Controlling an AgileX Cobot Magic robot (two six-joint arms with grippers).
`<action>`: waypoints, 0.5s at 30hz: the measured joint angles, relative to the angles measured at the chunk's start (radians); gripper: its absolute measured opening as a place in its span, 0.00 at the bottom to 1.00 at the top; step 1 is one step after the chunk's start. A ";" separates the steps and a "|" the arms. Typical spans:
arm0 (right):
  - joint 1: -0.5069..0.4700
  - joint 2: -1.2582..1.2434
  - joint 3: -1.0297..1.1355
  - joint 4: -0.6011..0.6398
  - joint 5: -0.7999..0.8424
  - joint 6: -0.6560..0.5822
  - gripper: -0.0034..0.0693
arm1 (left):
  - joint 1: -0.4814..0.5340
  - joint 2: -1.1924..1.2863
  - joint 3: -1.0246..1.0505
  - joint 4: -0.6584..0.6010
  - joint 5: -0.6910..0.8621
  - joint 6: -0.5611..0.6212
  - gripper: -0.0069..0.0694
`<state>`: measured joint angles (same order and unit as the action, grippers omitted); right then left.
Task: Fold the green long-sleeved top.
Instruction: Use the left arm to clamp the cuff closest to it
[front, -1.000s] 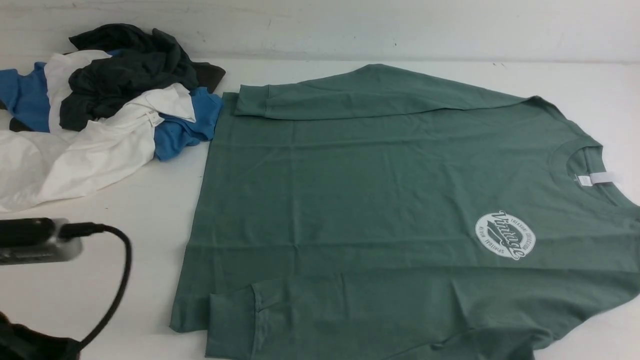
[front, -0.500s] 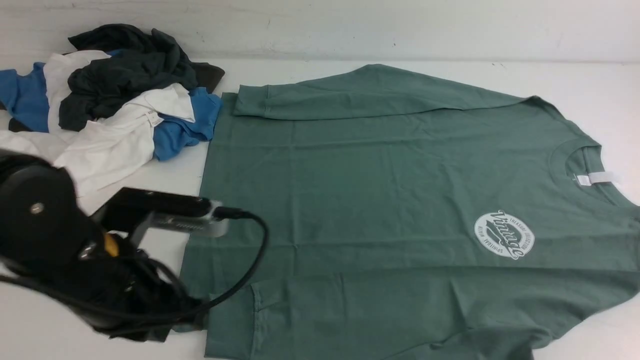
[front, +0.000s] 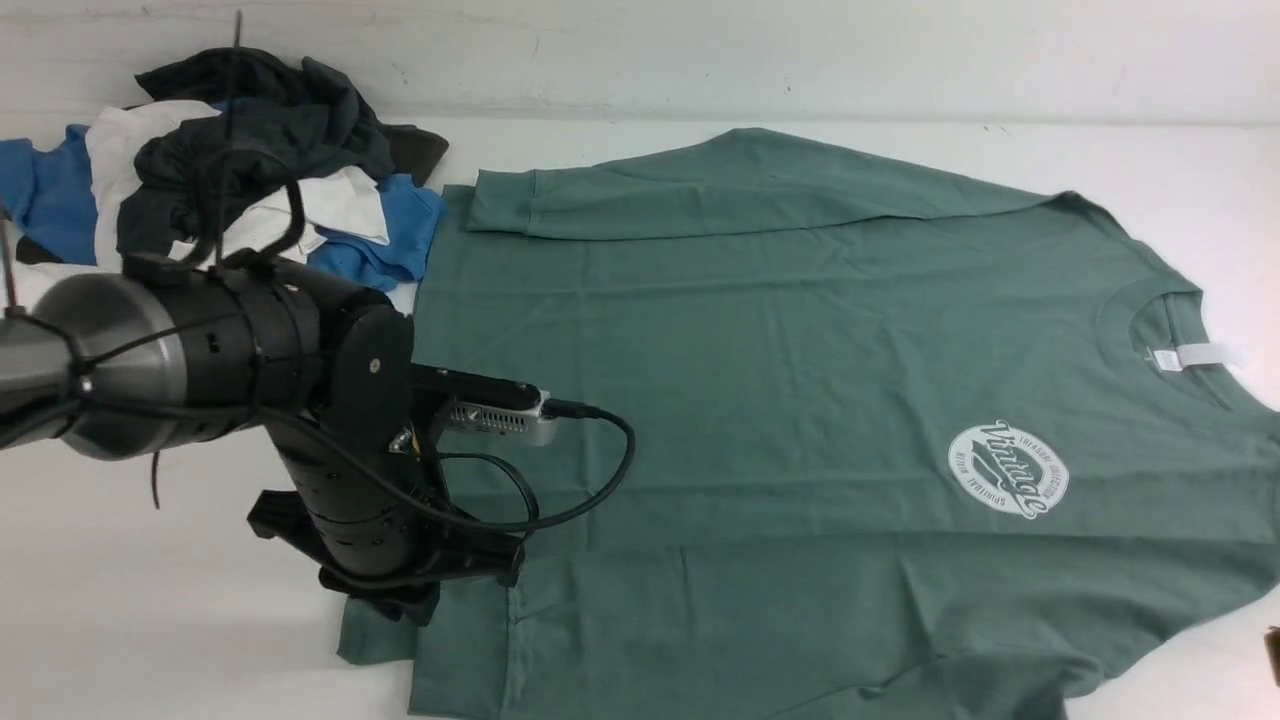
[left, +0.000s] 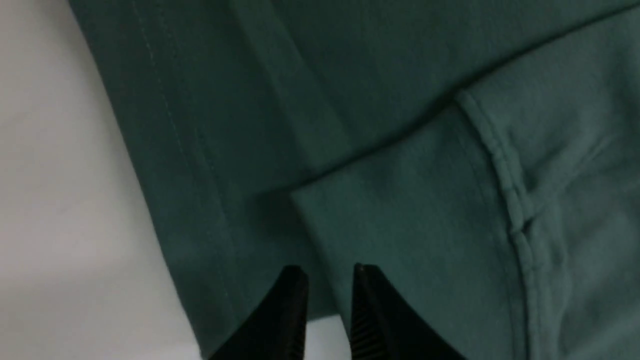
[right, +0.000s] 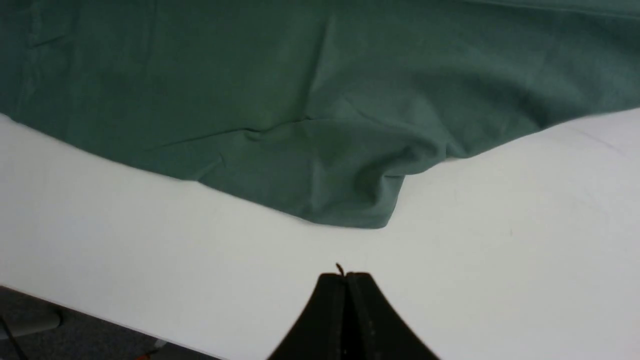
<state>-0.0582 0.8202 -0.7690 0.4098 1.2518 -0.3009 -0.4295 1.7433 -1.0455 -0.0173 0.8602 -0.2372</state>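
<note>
The green long-sleeved top (front: 760, 380) lies flat on the white table (front: 150, 600), hem to the left and neck with white label (front: 1190, 357) to the right. Both sleeves are folded over the body, and the round white logo (front: 1008, 469) faces up. My left gripper (front: 400, 603) points down over the top's near left corner. In the left wrist view the left gripper (left: 327, 270) is open by a narrow gap, empty, above the near cuff (left: 400, 200) and beside the hem (left: 165, 125). My right gripper (right: 345, 275) is shut and empty over bare table, just off the top's near edge (right: 350, 210).
A heap of dark charcoal, white and bright blue garments (front: 230, 190) lies at the back left, touching the top's far left corner. The table's near edge (right: 75, 310) shows in the right wrist view. A white wall runs along the back.
My left arm has swung in from the left edge to over the top's near left corner, wrist turned downward. The top has not moved.
</note>
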 joint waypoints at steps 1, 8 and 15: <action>0.000 0.000 0.000 0.007 0.000 0.000 0.03 | 0.000 0.017 -0.004 0.000 -0.007 -0.008 0.33; 0.000 0.000 0.000 0.030 0.000 -0.008 0.03 | 0.000 0.065 -0.004 -0.010 -0.057 -0.050 0.56; 0.000 0.000 0.000 0.030 0.000 -0.009 0.03 | 0.000 0.065 -0.004 -0.057 -0.077 -0.038 0.46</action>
<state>-0.0582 0.8202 -0.7690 0.4398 1.2518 -0.3104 -0.4295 1.8083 -1.0495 -0.0748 0.7827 -0.2754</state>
